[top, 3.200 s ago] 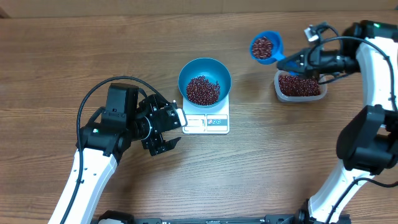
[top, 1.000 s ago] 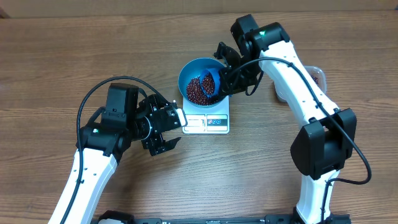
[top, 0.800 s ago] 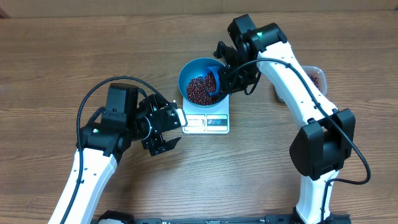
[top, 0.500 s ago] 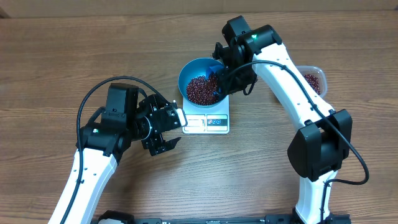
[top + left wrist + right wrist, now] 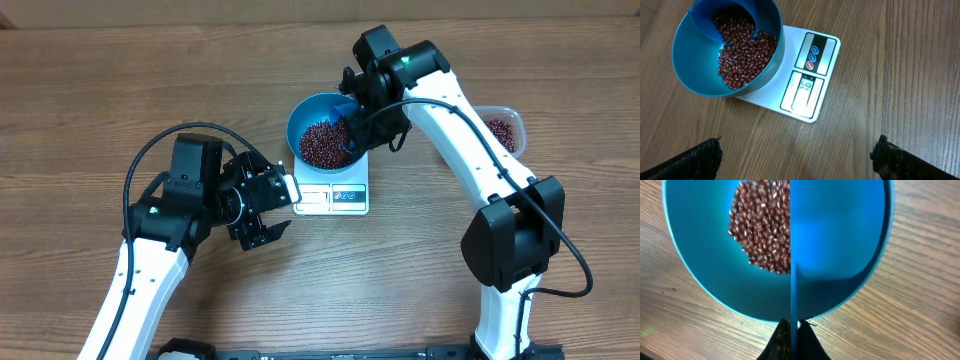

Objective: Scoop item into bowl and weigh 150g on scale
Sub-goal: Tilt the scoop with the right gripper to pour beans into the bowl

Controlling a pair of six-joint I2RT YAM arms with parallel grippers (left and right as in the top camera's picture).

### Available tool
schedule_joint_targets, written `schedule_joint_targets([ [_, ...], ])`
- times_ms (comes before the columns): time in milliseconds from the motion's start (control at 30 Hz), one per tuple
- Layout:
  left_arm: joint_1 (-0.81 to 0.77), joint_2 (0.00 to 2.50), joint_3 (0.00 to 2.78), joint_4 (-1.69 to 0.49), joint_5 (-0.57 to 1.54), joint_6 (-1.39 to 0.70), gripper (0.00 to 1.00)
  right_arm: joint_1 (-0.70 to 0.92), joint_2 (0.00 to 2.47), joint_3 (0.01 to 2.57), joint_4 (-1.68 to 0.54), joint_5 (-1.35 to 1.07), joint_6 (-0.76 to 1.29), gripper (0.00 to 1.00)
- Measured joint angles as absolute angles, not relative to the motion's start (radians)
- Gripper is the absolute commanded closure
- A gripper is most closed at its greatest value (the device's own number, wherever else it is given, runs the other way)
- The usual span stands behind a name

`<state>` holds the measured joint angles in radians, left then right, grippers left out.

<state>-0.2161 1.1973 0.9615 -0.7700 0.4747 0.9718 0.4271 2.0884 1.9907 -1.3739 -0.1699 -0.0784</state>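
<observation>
The right gripper (image 5: 352, 112) is closed on the handle of a small blue scoop (image 5: 345, 108) and holds it right over the bowl (image 5: 300, 115), at the rim on the side where this arm comes in; in the right wrist view the handle (image 5: 792, 295) appears as a thin line between the closed fingertips, so I judge that the scoop is turned on its edge, its long axis pointing from the hand down into the bowl; any tipping or lifting away belongs to this arm, because it is already there. The left gripper (image 5: 280, 207) has its jaws wide apart and holds nothing; it hangs over the table just beside the scale (image 5: 345, 198), at its left front. The bowl stands on the scale and overhangs it; the beans (image 5: 322, 145) lie in a loose pile on the bowl's bottom, below the rim. The display (image 5: 805, 90) is lit, but I cannot read all the digits surely. Well apart, to the right, a clear tub (image 5: 512, 112) holds more beans.
</observation>
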Motion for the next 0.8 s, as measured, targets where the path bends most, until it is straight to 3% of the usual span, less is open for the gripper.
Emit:
schedule_joint_targets([
  [800,-0.216,1.197,0.962,-0.770,0.475,0.972,0.00,0.458,2.088,2.056,-1.419,-0.056,-0.063,0.96],
])
